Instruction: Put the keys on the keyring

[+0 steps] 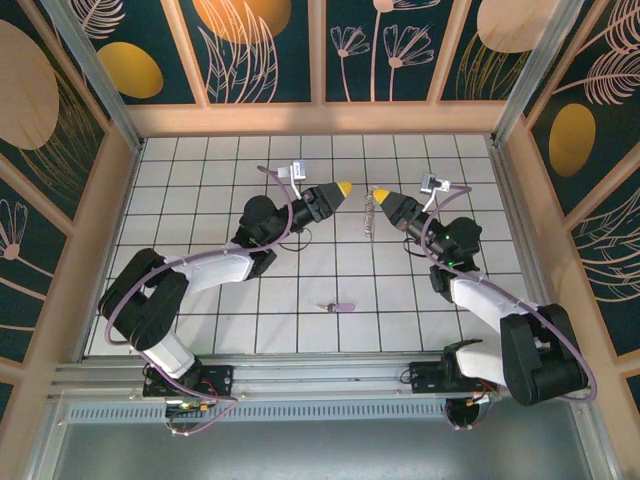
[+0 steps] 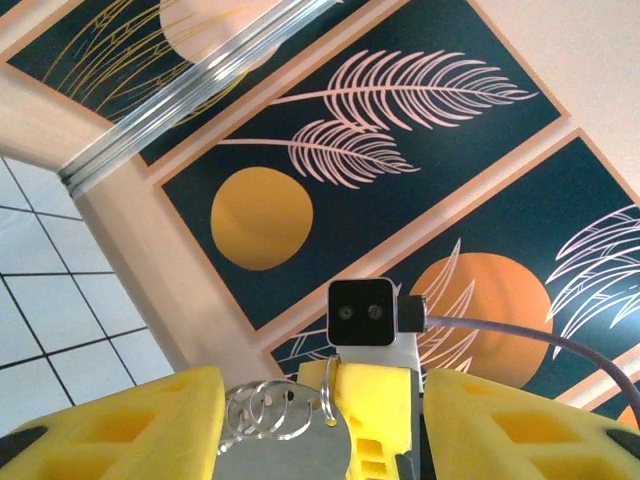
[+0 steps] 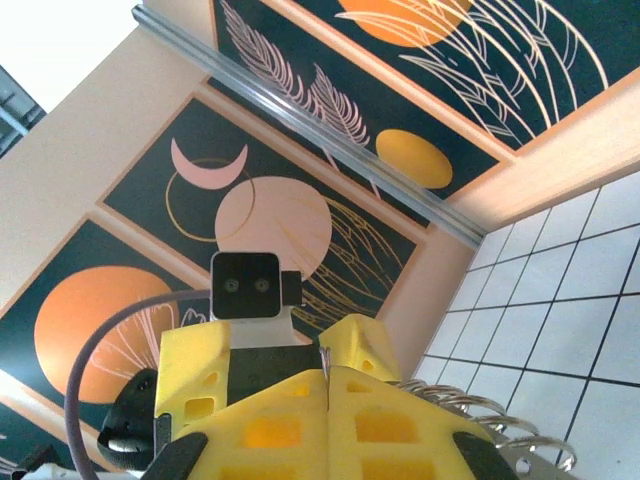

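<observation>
My left gripper (image 1: 343, 188) hangs raised, jaws parted, gripping nothing. 1 lilac-headed key (image 1: 338, 307) lies loose on the tiled table (image 1: 200, 160), nearer my bases, not yet threaded. My right gripper (image 1: 380, 195) is clenched on the keyring (image 1: 372, 215), which dangles just beside the left tip. I judge the threading is all left to do.

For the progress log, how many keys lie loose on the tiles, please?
1. The purple-headed key lies mid-floor on the tiles, towards the near edge. Others may hang on the keyring at the right jaws; too small to tell.
</observation>
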Tool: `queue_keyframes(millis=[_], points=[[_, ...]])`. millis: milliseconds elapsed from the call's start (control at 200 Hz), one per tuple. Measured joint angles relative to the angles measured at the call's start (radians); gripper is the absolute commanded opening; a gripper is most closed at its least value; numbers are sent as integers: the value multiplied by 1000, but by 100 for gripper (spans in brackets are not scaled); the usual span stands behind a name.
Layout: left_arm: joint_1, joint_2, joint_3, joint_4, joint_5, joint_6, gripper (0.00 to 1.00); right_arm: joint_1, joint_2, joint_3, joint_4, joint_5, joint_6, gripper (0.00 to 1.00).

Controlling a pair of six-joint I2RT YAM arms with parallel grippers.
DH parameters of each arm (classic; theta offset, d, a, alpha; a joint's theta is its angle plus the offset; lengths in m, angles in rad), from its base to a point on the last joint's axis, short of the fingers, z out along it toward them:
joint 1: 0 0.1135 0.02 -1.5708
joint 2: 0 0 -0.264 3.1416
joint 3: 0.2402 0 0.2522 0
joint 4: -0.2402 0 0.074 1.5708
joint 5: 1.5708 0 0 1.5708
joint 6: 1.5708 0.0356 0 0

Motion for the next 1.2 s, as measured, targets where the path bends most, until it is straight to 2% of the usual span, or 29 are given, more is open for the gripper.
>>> queue_keyframes(millis=[250,561,1202], points=[[0,43,0,48,1,-31,49,22,-12,-11,-1,68,19,0],[-9,56,7,55,5,-47,41,61,18,-10,6,89,19,0],[-18,104,15,61,13,-48,37,90,71,12,10,93,18,0]])
